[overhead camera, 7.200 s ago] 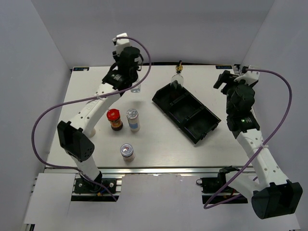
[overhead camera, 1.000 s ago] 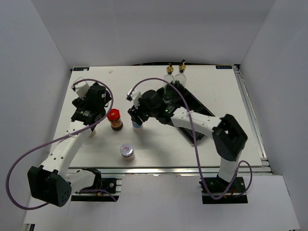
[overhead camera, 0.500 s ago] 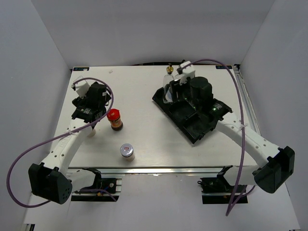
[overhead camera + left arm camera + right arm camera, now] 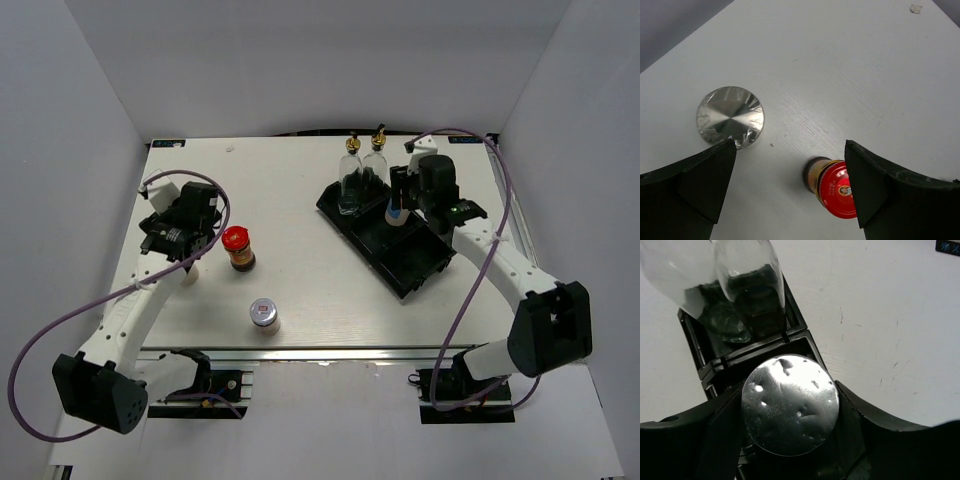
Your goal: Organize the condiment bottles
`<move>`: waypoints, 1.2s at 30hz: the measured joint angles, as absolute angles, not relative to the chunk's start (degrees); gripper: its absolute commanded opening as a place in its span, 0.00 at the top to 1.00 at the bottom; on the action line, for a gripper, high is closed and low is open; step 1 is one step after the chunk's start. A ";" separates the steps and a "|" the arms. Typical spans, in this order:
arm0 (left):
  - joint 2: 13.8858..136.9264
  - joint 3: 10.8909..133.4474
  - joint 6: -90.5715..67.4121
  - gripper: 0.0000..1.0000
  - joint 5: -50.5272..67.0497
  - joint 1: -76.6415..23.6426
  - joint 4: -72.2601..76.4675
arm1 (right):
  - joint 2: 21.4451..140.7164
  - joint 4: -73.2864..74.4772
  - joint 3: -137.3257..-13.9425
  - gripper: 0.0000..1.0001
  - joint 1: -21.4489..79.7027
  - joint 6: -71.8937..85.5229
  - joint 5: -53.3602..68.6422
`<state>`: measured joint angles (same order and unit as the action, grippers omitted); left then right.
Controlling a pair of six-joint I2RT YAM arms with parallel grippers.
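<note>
Two clear glass bottles (image 4: 350, 182) (image 4: 375, 165) with gold tops stand in the far compartment of the black tray (image 4: 422, 257). My right gripper (image 4: 790, 412) is shut on a silver-capped shaker (image 4: 790, 404) (image 4: 395, 211) over the tray's middle compartment, just beside the bottles (image 4: 747, 290). The red-lidded dark jar (image 4: 237, 247) (image 4: 837, 189) stands on the table. My left gripper (image 4: 790, 150) hangs open above it, the jar close to the right finger. A second shaker's silver cap (image 4: 730, 123) lies by the left finger. A third shaker (image 4: 264, 314) stands nearer the front edge.
The tray lies slantwise at centre right, with its near compartment (image 4: 420, 265) holding nothing. A small scrap (image 4: 230, 148) lies near the table's far edge. My left arm (image 4: 135, 305) reaches along the table's left side.
My right gripper has carried the shaker from beside the red-lidded jar over to the tray's middle compartment. The left gripper has moved lower and to the left and opened wide.
</note>
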<state>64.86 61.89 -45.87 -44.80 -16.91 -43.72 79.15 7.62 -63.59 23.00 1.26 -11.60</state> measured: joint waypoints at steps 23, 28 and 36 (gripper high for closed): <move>54.78 57.32 -50.46 0.02 -45.78 -10.74 -54.85 | 88.82 -7.66 -57.01 0.11 21.10 0.62 -12.82; 56.01 55.51 -50.35 0.02 -44.16 -8.16 -53.30 | 84.82 -7.92 -56.21 0.11 21.10 -0.54 -10.63; 57.80 52.95 -49.17 0.02 -42.41 -4.64 -46.63 | 75.42 -8.14 -55.40 0.11 21.10 -1.06 -6.70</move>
<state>57.80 52.95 -49.17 -42.41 -4.64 -46.63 75.42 -8.14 -55.40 21.10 -1.06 -6.70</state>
